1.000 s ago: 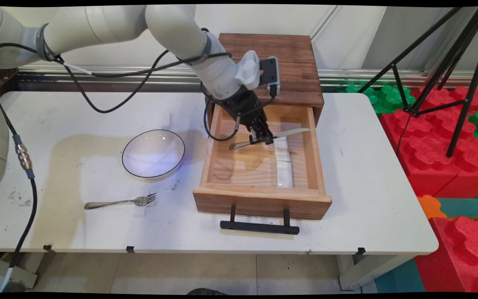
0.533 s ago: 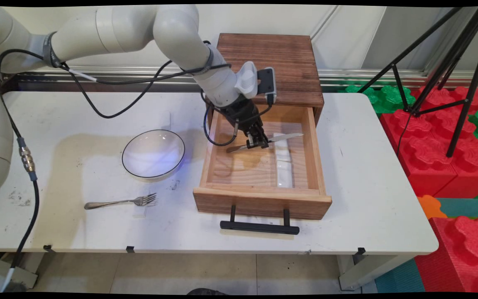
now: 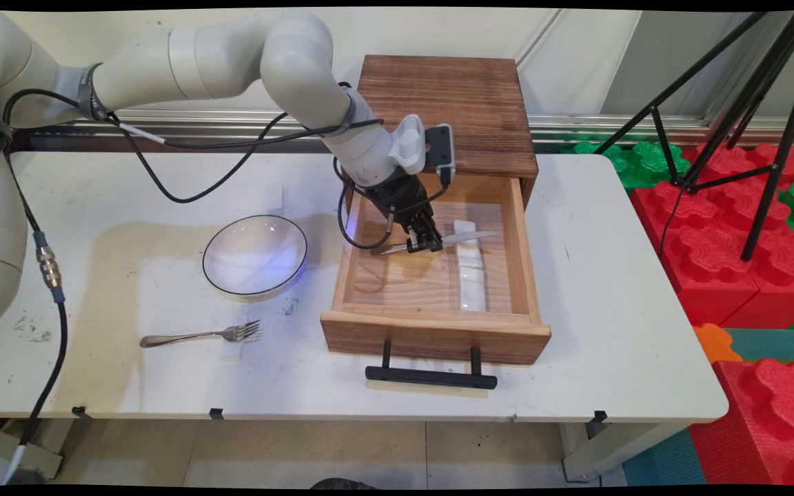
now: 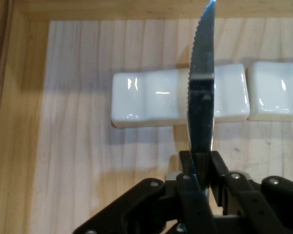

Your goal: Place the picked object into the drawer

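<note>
**Op:** My hand (image 3: pixel 426 240) is clamped tight on the knife (image 3: pixel 438 240), gripping it around mid-length. In the hand view the fingers (image 4: pixel 185 168) pinch it with its edge to the left, and the serrated blade (image 4: pixel 201 73) runs straight away from the camera.

**Spotter:** Where is the knife relative to the drawer?

**Op:** Inside the open drawer (image 3: pixel 435 324), near the back half, roughly level. The handle pointing left, the tip pointing right. I judge it's held clear of the drawer floor, but I can't tell how far.

**Spotter:** What's under it?

**Op:** Two white rests (image 3: pixel 471 272) lying end to end on the drawer floor, right of centre. The blade crosses over the far one (image 4: pixel 180 100); the second (image 4: pixel 276 97) sits just beside it. I can't tell whether blade and rest touch.

**Spotter:** And outside?

**Op:** The drawer is pulled out of a dark wooden box (image 3: pixel 449 110) at the back of the surface (image 3: pixel 611 331). Left of it a bowl (image 3: pixel 255 255), and nearer the front a fork (image 3: pixel 200 335), both well apart from my hand.
</note>
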Tool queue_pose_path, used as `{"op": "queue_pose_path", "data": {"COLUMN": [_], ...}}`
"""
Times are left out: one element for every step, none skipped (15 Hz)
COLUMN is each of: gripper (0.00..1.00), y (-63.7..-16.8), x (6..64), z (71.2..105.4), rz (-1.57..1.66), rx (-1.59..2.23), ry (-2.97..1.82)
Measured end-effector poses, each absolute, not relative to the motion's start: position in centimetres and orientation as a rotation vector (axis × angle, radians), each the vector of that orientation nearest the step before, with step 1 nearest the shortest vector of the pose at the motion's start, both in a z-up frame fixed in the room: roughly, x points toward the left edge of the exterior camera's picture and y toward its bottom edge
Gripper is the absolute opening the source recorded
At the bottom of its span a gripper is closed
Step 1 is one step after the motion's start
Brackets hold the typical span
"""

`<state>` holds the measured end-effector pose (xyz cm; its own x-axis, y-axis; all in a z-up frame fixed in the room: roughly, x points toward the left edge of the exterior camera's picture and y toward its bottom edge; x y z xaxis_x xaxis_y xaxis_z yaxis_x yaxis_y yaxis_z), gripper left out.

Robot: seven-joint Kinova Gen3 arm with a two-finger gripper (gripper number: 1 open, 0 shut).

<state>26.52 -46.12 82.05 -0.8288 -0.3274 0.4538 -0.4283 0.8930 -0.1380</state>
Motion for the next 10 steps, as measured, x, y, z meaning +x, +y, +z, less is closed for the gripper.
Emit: {"op": "queue_pose_path", "data": {"gripper": [0.0,0.0,0.0,1.0,1.0,1.0,1.0,1.0,1.0,1.0], "y": [-46.18,-46.24,-46.31,-46.36,-46.42,-46.48,-46.52,-46.55,-46.56,-46.56], "x": [26.52,26.51,26.44,26.35,26.27,26.19,26.15,26.12,26.15,26.18], "z": [81.87,81.72,81.56,81.46,81.35,81.27,81.23,81.2,81.21,81.3], "rz": [0.329,0.331,0.333,0.334,0.337,0.341,0.346,0.351,0.358,0.365], "rx": [0.552,0.552,0.552,0.552,0.553,0.554,0.556,0.557,0.561,0.565], "ry": [-2.631,-2.629,-2.625,-2.62,-2.614,-2.608,-2.602,-2.598,-2.592,-2.586]}}
